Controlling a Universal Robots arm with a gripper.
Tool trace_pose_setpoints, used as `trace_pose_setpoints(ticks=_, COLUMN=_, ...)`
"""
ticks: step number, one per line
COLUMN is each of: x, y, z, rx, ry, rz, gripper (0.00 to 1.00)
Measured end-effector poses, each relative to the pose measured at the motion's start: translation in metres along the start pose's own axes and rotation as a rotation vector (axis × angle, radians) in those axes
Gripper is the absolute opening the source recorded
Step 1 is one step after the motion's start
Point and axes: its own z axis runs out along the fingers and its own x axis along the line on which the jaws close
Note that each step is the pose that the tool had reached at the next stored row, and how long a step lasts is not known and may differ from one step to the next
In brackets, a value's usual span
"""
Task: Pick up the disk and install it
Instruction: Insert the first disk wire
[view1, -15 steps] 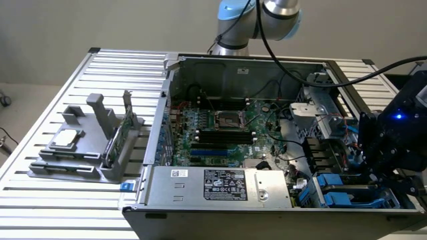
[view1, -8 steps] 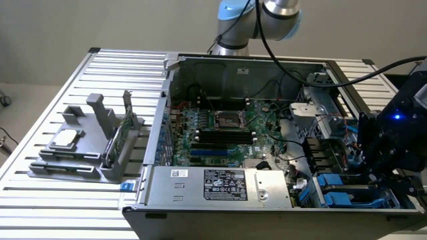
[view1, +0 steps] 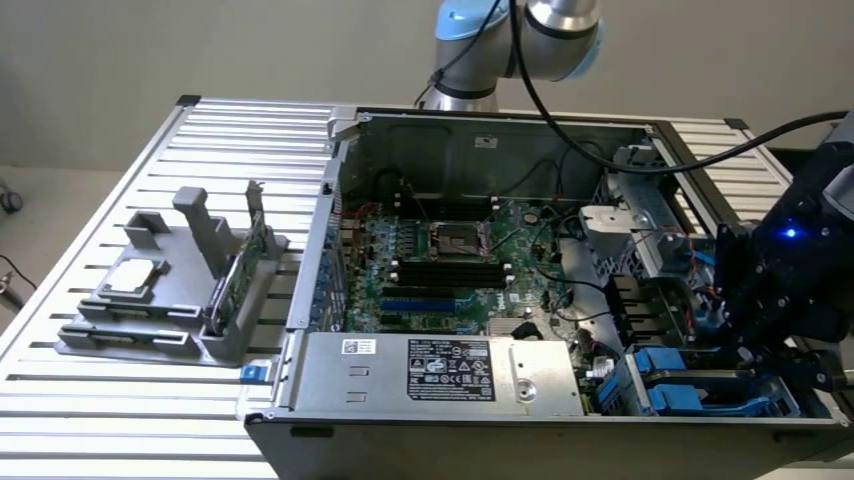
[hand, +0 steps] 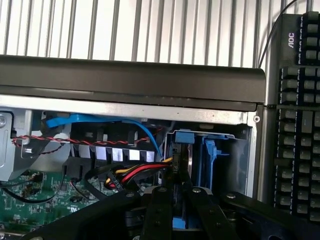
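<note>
hovering low at the drive-bay corner of the open computer case (view1: 467, 130), on the exterior view's right, the gripper (hand: 175, 197) sits with its jaws drawn in narrow around a blue-railed edge in the wrist view; that edge reads as the disk (hand: 182, 155), standing on edge in the blue plastic drive bay (hand: 210, 160). jaws look closed on it, though the contact faces themselves are hidden behind the finger links. in the exterior view the blue bay hardware (view1: 681, 385) lies just beside the black wrist assembly (view1: 787, 280). disk seems already down in its slot or close to seated; can't tell how deep. red, yellow and black power leads (hand: 130, 175) and a blue data cable (hand: 100, 120) run near it. judgement: rigid metal body, fairly heavy, smooth faces likely slippery, shock-sensitive inside; best held across the plastic rails or side edges, never the label face. keyboard (hand: 297, 125) lies outside the case.
</note>
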Motion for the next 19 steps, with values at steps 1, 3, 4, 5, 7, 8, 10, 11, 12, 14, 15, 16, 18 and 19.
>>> trace_pose_setpoints(ticks=1, x=0.0001, y=-0.0005, z=0.0, rx=-0.0006, ry=-0.0001, rz=0.0, gripper=0.17)
trace_pose_setpoints(ticks=3, x=0.0003, y=-0.0013, z=0.0, rx=-0.0021, ry=-0.0002, rz=0.0, gripper=0.17)
trace_pose_setpoints(ticks=4, x=0.0004, y=-0.0016, z=0.0, rx=-0.0031, ry=-0.0002, rz=0.0, gripper=0.17)
trace_pose_setpoints(ticks=5, x=0.0005, y=-0.0017, z=0.0002, rx=-0.0044, ry=-0.0002, rz=0.0, gripper=0.17)
trace_pose_setpoints(ticks=7, x=0.0006, y=-0.0018, z=0.0004, rx=-0.0079, ry=-0.0005, rz=0.0, gripper=0.17)
trace_pose_setpoints(ticks=8, x=0.0006, y=-0.0018, z=0.0006, rx=-0.0098, ry=-0.0006, rz=0.0, gripper=0.17)
trace_pose_setpoints(ticks=10, x=0.0006, y=-0.0021, z=0.001, rx=-0.0136, ry=-0.001, rz=0.0, gripper=0.17)
trace_pose_setpoints(ticks=11, x=0.0006, y=-0.0023, z=0.0012, rx=-0.0155, ry=-0.0011, rz=0.0, gripper=0.17)
trace_pose_setpoints(ticks=12, x=0.0006, y=-0.0026, z=0.0013, rx=-0.0171, ry=-0.0012, rz=0.0, gripper=0.17)
trace_pose_setpoints(ticks=14, x=0.0006, y=-0.0034, z=0.0014, rx=-0.0191, ry=-0.0013, rz=0.0, gripper=0.17)
trace_pose_setpoints(ticks=15, x=0.0007, y=-0.0039, z=0.0014, rx=-0.0196, ry=-0.0015, rz=0.001, gripper=0.17)
trace_pose_setpoints(ticks=16, x=0.0007, y=-0.0043, z=0.0013, rx=-0.0198, ry=-0.0016, rz=0.002, gripper=0.17)
trace_pose_setpoints(ticks=18, x=0.0007, y=-0.0045, z=0.0013, rx=-0.0202, ry=-0.002, rz=0.004, gripper=0.17)
trace_pose_setpoints(ticks=19, x=0.0008, y=-0.0045, z=0.0013, rx=-0.0203, ry=-0.0023, rz=0.007, gripper=0.17)
